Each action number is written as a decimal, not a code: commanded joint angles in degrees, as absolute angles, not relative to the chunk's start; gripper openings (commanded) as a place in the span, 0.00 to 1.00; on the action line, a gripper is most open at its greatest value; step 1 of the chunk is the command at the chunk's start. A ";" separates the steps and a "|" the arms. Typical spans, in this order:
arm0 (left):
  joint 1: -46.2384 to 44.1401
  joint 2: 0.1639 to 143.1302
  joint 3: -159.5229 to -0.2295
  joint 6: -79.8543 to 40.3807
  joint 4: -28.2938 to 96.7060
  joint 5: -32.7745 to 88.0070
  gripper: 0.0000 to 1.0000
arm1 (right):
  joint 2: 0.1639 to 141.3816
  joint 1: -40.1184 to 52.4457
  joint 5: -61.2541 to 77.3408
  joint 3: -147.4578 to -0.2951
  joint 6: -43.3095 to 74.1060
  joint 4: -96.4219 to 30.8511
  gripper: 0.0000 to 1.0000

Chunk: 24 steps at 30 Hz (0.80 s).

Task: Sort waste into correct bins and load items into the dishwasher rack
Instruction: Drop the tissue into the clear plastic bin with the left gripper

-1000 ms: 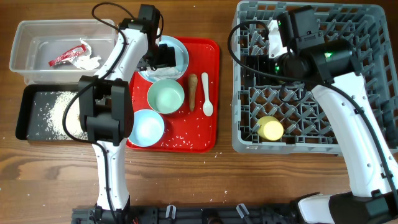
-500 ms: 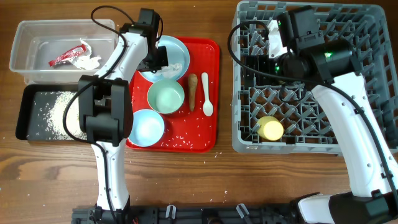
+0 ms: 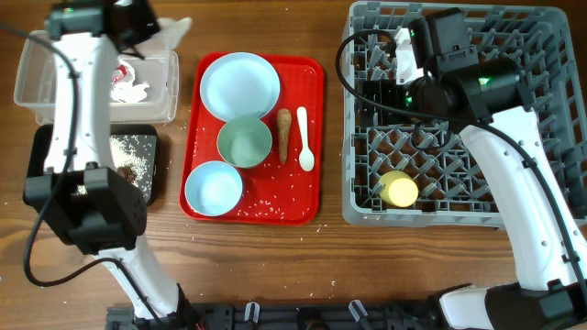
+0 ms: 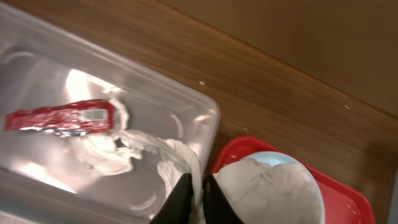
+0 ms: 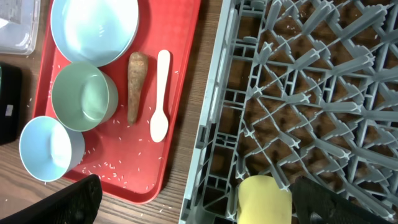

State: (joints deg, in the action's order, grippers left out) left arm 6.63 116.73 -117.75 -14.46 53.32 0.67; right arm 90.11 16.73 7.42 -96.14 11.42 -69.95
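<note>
My left gripper point(image 4: 198, 179) is shut on a crumpled white napkin point(image 4: 267, 186) that hangs above the right end of the clear tub point(image 3: 27, 87). A red-and-white sachet point(image 4: 62, 117) and another napkin point(image 4: 106, 152) lie in that tub. The black tray point(image 3: 147, 188) holds rice and a small brown lump point(image 3: 128, 170). On the red tray point(image 3: 307, 197) sit a pale blue plate point(image 3: 240, 84), a green bowl point(image 3: 245, 142), a blue bowl point(image 3: 214, 188), a brown stick point(image 3: 284, 133) and a white spoon point(image 3: 304, 142). My right gripper point(image 5: 199, 205) is open and empty above the rack point(image 3: 514, 119), near the yellow cup point(image 5: 264, 199).
Loose rice grains lie scattered over the red tray and on the wood beside it. The rack fills the right side of the table, with the right arm reaching over it. Bare wood lies along the front edge.
My left gripper shut on the napkin at the plate, lifted it and swung left over the clear tub. The plate now shows bare. The right arm has not moved.
</note>
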 commanded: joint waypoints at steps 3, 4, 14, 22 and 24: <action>11.81 120.97 -117.86 -15.73 53.36 0.32 0.14 | 89.69 16.82 6.44 -96.64 10.70 -69.67 1.00; 12.19 121.75 -117.86 -15.70 53.39 0.32 0.18 | 89.69 16.82 6.44 -96.64 10.68 -69.69 1.00; 12.51 122.32 -117.89 -15.66 54.22 0.56 1.00 | 89.69 16.82 6.44 -96.64 12.05 -69.69 1.00; 3.14 116.79 -117.86 -12.21 69.93 2.94 0.97 | 89.69 16.82 8.05 -96.64 12.16 -68.18 1.00; -0.51 116.88 -117.86 -12.23 71.94 3.14 0.97 | 89.80 16.82 10.39 -96.64 12.10 -67.64 1.00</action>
